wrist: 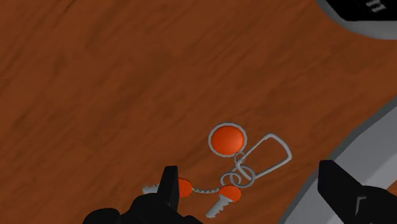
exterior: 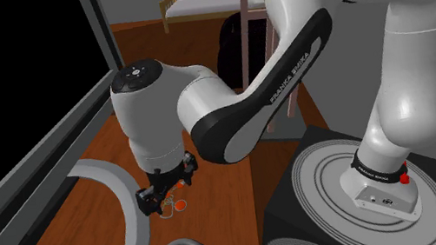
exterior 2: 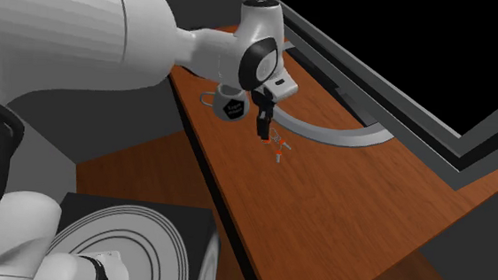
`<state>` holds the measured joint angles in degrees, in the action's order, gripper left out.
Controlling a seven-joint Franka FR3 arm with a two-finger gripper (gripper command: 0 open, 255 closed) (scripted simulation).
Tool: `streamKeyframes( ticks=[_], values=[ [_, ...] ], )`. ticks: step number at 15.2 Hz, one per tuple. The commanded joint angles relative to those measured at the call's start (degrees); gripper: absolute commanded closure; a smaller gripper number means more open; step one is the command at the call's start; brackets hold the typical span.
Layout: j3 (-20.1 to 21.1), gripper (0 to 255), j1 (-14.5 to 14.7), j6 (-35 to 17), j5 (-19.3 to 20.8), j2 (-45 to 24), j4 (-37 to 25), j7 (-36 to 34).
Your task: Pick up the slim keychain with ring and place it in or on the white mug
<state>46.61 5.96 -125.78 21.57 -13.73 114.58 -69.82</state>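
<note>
Hangs with gripper (wrist: 249,181) jaws spread wide over orange-tagged keychain (wrist: 236,164), flat on wooden bench (wrist: 95,76), outside white mug (exterior 2: 227,105) by bench's edge.

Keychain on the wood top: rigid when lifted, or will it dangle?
Likely floppy: the keychain is loose parts, an orange disc, a wire clip and small keys, joined by rings, so they should dangle. Probably light, being thin. Flat on the tabletop, it seems unlikely to roll.

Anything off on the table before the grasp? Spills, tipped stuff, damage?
Nothing stands out. The keychain lies flat and spread on the wooden table, the mug stands upright, and the gripper hangs open over the keychain.
</note>
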Motion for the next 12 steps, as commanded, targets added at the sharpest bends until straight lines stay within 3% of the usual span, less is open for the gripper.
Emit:
streamKeyframes(
  ticks=[1,8,12],
  values=[
    [-0.89,0,1.96,1.06,2.86,-3.12,-2.72,-2.37],
    [-3.13,0,3.38,-2.83,6.98,-7.05,-1.44,-4.92],
    [-3.14,0,3.38,-2.83,6.97,-7.04,-1.44,-4.91]
  ],
)
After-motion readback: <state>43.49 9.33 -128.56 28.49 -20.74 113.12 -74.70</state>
